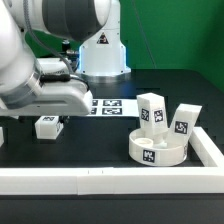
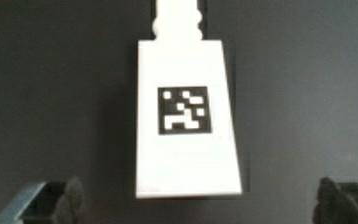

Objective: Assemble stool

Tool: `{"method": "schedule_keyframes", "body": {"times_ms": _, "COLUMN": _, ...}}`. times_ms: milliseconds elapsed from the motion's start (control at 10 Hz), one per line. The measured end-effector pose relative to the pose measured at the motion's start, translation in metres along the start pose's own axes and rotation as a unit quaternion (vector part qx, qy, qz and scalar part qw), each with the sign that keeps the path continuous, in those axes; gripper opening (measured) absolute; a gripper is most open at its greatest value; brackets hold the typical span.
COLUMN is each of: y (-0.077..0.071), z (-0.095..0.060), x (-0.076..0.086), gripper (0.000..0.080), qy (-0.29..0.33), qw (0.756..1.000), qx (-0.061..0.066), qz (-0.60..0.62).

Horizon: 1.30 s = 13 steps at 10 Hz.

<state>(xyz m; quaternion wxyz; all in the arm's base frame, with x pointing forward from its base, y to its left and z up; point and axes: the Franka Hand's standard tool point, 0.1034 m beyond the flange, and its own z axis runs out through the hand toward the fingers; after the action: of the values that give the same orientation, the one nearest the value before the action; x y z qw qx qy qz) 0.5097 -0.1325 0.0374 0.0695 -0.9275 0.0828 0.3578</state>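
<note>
In the wrist view a white stool leg [image 2: 186, 110] with a black-and-white tag lies flat on the black table. My gripper [image 2: 197, 205] is open above its wide end. One dark fingertip [image 2: 51, 200] shows on each side, both clear of the leg. In the exterior view this leg [image 1: 46, 126] lies at the left under my arm's hand [image 1: 62, 100], and the fingers are not clearly seen. The round seat disc [image 1: 160, 150] sits at the right. Two more legs stand on or just behind it, one upright [image 1: 152, 110] and one tilted [image 1: 183, 120].
The marker board [image 1: 108, 105] lies flat at the middle back, before the robot base [image 1: 102, 55]. A long white rail [image 1: 110, 181] runs along the front and turns up the exterior view's right side [image 1: 212, 150], close to the seat disc.
</note>
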Motion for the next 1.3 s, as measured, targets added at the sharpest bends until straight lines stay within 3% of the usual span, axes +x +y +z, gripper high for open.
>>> {"method": "schedule_keyframes", "body": {"times_ms": 100, "y": 0.001, "z": 0.003, "x": 0.005, "gripper": 0.0649, "qy": 0.004, "qw": 1.0, "qx": -0.004, "qz": 0.009}}
{"method": "schedule_keyframes", "body": {"times_ms": 200, "y": 0.002, "z": 0.01, "x": -0.006, "gripper": 0.0649, "qy": -0.043, "qw": 0.999, "qx": -0.003, "qz": 0.02}}
{"method": "schedule_keyframes", "body": {"times_ms": 400, "y": 0.002, "z": 0.012, "x": 0.007, "gripper": 0.0649, "qy": -0.03, "qw": 0.999, "qx": -0.012, "qz": 0.017}}
{"method": "schedule_keyframes", "body": {"times_ms": 800, "y": 0.004, "z": 0.036, "x": 0.003, "gripper": 0.0649, "qy": -0.046, "qw": 0.998, "qx": -0.011, "qz": 0.038}}
{"method": "schedule_keyframes", "body": {"times_ms": 1200, "y": 0.005, "z": 0.045, "x": 0.0, "gripper": 0.0619, "qy": -0.049, "qw": 0.998, "qx": -0.01, "qz": 0.041}}
{"method": "schedule_keyframes", "body": {"times_ms": 1300, "y": 0.006, "z": 0.046, "x": 0.0, "gripper": 0.0426, "qy": -0.049, "qw": 0.998, "qx": -0.01, "qz": 0.042}}
